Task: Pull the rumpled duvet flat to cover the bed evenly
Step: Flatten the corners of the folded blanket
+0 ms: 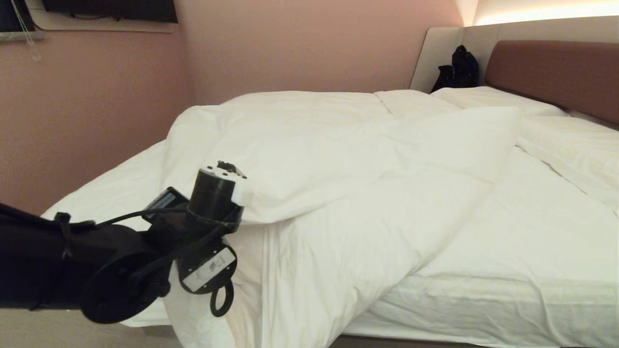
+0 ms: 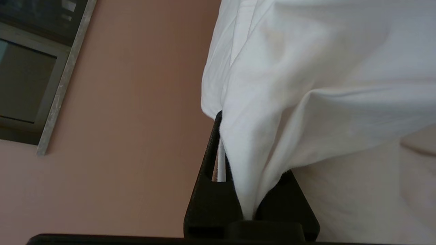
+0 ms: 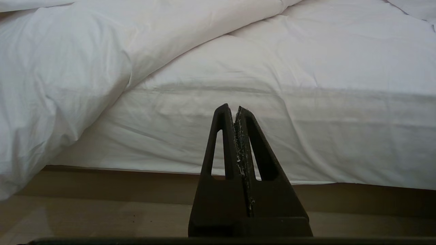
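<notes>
The white puffy duvet (image 1: 338, 159) lies rumpled on the bed (image 1: 483, 299), folded back diagonally, so the fitted sheet shows bare at the near right. One fold hangs over the bed's near edge. My left gripper (image 1: 243, 192) is at the near left of the bed, shut on a bunched edge of the duvet and holding it a little above the mattress. In the left wrist view the duvet cloth (image 2: 306, 68) is pinched between the black fingers (image 2: 211, 190) of the left gripper (image 2: 250, 163). My right gripper (image 3: 234, 108) is shut and empty, low down and facing the mattress side.
A pink wall (image 1: 72, 121) runs close along the bed's left side. Two pillows (image 1: 493, 96) lie at the reddish-brown headboard (image 1: 556, 72), with a black bag (image 1: 459, 67) in the corner. The beige wooden base (image 3: 102, 183) runs below the mattress side (image 3: 272, 136).
</notes>
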{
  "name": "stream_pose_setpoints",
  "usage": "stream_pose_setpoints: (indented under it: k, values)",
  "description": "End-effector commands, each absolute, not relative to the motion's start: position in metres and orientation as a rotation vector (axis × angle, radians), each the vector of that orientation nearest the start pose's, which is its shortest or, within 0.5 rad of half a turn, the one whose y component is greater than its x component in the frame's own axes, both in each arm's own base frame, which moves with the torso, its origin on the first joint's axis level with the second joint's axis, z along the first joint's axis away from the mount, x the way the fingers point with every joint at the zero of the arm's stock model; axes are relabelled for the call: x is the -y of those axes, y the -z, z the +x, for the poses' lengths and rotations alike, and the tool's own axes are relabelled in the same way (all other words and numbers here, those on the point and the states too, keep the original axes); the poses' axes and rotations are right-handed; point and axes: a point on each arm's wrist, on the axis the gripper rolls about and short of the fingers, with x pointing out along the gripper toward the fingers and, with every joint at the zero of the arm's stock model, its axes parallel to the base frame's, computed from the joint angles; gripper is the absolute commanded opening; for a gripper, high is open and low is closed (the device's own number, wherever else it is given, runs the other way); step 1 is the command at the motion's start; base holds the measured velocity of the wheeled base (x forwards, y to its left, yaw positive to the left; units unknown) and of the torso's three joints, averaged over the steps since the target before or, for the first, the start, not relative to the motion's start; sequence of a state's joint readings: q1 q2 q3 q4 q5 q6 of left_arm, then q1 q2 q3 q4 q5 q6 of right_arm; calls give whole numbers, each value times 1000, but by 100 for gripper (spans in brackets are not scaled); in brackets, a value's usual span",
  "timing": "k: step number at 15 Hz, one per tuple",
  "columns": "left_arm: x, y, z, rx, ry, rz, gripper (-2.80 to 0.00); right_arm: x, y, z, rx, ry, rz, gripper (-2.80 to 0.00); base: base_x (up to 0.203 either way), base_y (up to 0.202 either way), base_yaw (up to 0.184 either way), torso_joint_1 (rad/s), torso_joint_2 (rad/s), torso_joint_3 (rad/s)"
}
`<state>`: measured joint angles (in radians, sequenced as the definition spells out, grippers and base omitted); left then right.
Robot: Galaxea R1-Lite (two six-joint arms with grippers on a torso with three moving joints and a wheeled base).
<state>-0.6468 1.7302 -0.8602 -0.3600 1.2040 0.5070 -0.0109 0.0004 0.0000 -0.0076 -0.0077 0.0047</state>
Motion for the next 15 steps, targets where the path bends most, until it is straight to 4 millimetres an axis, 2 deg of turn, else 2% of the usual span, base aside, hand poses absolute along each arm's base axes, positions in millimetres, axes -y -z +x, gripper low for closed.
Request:
stream_pose_setpoints:
  k: [1,8,15]
  values:
    - [147,-174,233,-448,-480,894,-280,0,-76,-23,8,18,5,-280,0,0,0,0,0,0]
    - [99,-169,197,-501,-565,904,-280,0,-76,-23,8,18,5,-280,0,0,0,0,0,0]
    - [75,-140,168,-589,-564,984,-280,0,-76,-23,8,18,5,-280,0,0,0,0,0,0]
